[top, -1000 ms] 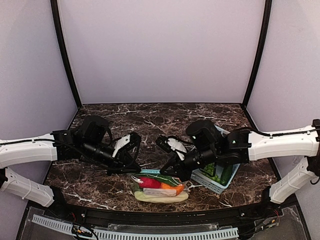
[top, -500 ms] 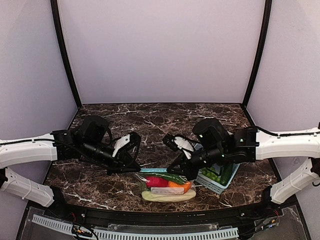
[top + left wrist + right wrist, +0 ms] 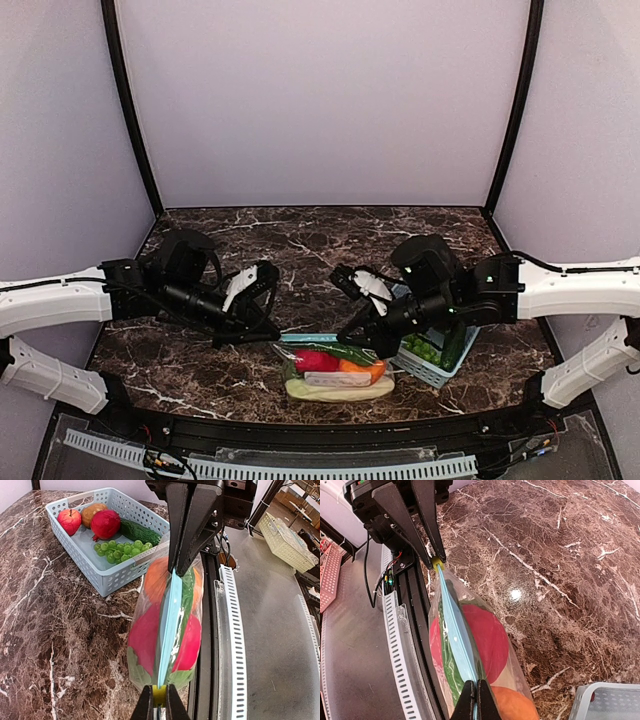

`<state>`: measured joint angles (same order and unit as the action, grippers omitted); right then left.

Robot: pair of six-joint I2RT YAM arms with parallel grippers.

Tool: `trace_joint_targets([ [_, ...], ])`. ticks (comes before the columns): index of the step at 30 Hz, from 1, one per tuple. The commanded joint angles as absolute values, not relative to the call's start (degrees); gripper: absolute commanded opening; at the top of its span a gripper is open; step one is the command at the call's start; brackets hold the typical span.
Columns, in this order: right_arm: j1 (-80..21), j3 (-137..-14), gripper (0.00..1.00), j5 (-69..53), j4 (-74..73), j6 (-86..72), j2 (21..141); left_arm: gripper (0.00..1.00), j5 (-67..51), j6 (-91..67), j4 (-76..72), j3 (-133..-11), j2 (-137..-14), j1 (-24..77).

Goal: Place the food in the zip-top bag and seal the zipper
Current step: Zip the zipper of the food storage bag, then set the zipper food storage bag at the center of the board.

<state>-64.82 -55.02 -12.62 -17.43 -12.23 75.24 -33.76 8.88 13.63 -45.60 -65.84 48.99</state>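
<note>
Over the last second the right gripper [image 3: 352, 340] has slid rightward toward the light blue basket [image 3: 436, 377]. The zip-top bag [image 3: 335, 372] has shifted the same way with it, while the left gripper [image 3: 274, 338] has hardly moved. Both grippers are closed tight on the zipper [image 3: 170, 625]. The left one pinches the yellowish tab at one end, and the right one clamps the blue strip nearer the other end. Held this way, the strip is pulled straight and taut between them, mouth edge uppermost. That hold suits anchoring one end while the other gripper presses the seal along the strip. Between the two grippers the strip reads as a single flat band, so it looks likely closed there, though the wrist views cannot confirm the part beyond the right gripper. The bag sits at the near edge of the dark marbled surface [image 3: 300, 240], just beside the basket. Whether its bottom rests on the surface is hard to tell. Its clear film bulges around the food [image 3: 318, 361]: red round pieces, an orange, green pieces and a cream-white squash [image 3: 335, 393] along the bottom.
</note>
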Motion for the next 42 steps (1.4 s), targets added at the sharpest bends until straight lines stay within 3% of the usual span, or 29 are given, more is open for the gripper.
trace_joint_targets([
  [1, -63.27, -54.28, 0.0, -9.37, -22.75, -11.98, 72.75, 0.01, -31.74, 9.49, 20.8, -44.59, -64.36, 47.88],
  [7, -63.28, -55.12, 0.0, -10.8, -21.98, -13.03, 72.77, 0.02, -31.4, 8.27, 19.76, -44.74, -63.71, 47.9],
  [9, -63.27, -55.31, 0.0, -12.18, -20.78, -14.1, 72.72, 0.1, -31.19, 6.2, 18.32, -45.41, -63.34, 47.9],
  [11, -63.28, -55.73, 0.0, -13.25, -19.72, -15.43, 72.63, 0.36, -30.33, 2.59, 17.75, -47.45, -62.91, 47.9],
  [13, -63.28, -55.84, 0.0, -13.55, -18.86, -17.08, 72.3, 0.52, -29.21, -1.8, 17.95, -50.33, -62.17, 47.9],
  [17, -63.26, -56.92, 0.0, -13.34, -18.38, -19.53, 72.36, 0.78, -24.15, -6.72, 19.81, -55.19, -59.84, 47.89],
  [19, -63.27, -57.91, 0.0, -12.58, -18.43, -20.9, 72.9, 0.84, -21.0, -9.14, 21.16, -56.56, -59.06, 47.25],
  [29, -63.21, -65.39, 0.0, -9.81, -14.45, -28.1, 81.48, 0.9, -16.0, -18.14, 24.03, -57.7, -56.86, 38.2],
  [42, -62.34, -79.84, 0.0, -12.45, -6.33, -31.78, 104.23, 0.95, -13.52, -19.5, 23.67, -55.39, -53.45, 24.23],
])
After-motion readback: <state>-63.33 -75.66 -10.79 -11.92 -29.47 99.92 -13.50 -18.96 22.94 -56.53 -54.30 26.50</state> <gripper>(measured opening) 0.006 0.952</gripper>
